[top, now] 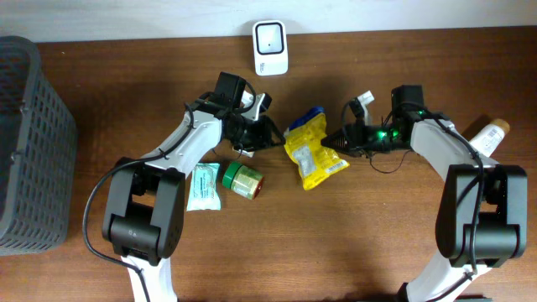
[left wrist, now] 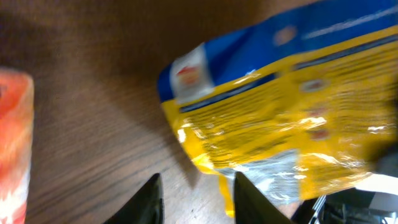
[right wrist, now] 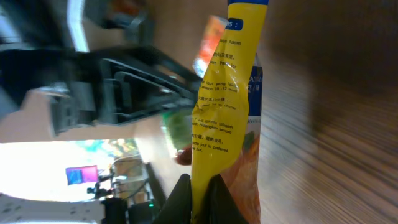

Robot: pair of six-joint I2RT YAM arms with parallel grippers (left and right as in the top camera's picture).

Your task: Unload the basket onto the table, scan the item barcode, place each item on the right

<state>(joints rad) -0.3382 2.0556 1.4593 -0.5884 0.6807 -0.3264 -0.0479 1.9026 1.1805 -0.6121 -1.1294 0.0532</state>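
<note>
A yellow and blue snack bag (top: pixel 312 151) is held up above the middle of the table, below the white scanner (top: pixel 270 48) at the back edge. My right gripper (top: pixel 334 143) holds the bag's right edge; in the right wrist view its fingers (right wrist: pixel 200 183) are shut on the yellow film of the bag (right wrist: pixel 227 93). At the bag's left side is my left gripper (top: pixel 273 134). In the left wrist view its jaws (left wrist: pixel 198 180) stand apart over bare wood, just short of the crumpled edge of the bag (left wrist: pixel 298 112). No barcode is readable.
A dark mesh basket (top: pixel 29 143) stands at the far left. A green can (top: pixel 242 179) and a teal packet (top: pixel 204 186) lie in front of the left arm. A bottle (top: pixel 487 136) lies by the right arm. An orange item (left wrist: pixel 13 137) shows at the left.
</note>
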